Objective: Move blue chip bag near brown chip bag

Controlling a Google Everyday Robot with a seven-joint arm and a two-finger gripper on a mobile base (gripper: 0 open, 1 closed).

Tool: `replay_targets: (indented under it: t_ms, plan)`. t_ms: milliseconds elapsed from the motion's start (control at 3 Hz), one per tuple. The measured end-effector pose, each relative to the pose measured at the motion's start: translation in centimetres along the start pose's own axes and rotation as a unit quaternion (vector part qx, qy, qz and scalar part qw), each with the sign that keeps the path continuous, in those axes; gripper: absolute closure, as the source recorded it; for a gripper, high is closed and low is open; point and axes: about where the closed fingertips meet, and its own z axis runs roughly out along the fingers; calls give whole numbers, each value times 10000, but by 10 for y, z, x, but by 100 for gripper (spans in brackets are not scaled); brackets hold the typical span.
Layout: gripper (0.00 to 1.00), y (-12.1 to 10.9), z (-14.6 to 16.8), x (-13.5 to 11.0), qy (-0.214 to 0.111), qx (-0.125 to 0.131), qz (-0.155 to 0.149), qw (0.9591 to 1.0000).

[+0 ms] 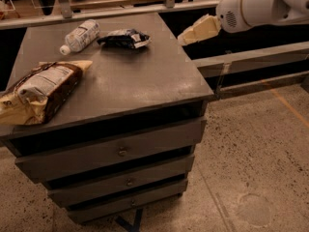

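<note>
The blue chip bag (124, 38) lies crinkled on the far part of the grey cabinet top (125, 81). The brown chip bag (38, 91) lies at the front left corner, large and puffy with cream ends and a white label. My gripper (186, 37), with cream-coloured fingers, hangs in the air just past the cabinet's right edge, to the right of the blue chip bag and apart from it. It holds nothing.
A clear plastic bottle (79, 36) with a white cap lies left of the blue bag. The cabinet has three drawers (120, 151) in front. A low rail (251, 57) runs behind on the right. Speckled floor (256, 158) lies to the right.
</note>
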Motion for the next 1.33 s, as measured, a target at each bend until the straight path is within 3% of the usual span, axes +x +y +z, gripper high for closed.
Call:
replay_targets:
  t_ms: [667, 1333]
  plan:
    - [0, 20, 64, 0, -307, -91, -120, 9994]
    - [0, 49, 119, -13, -664, -212, -427, 9967]
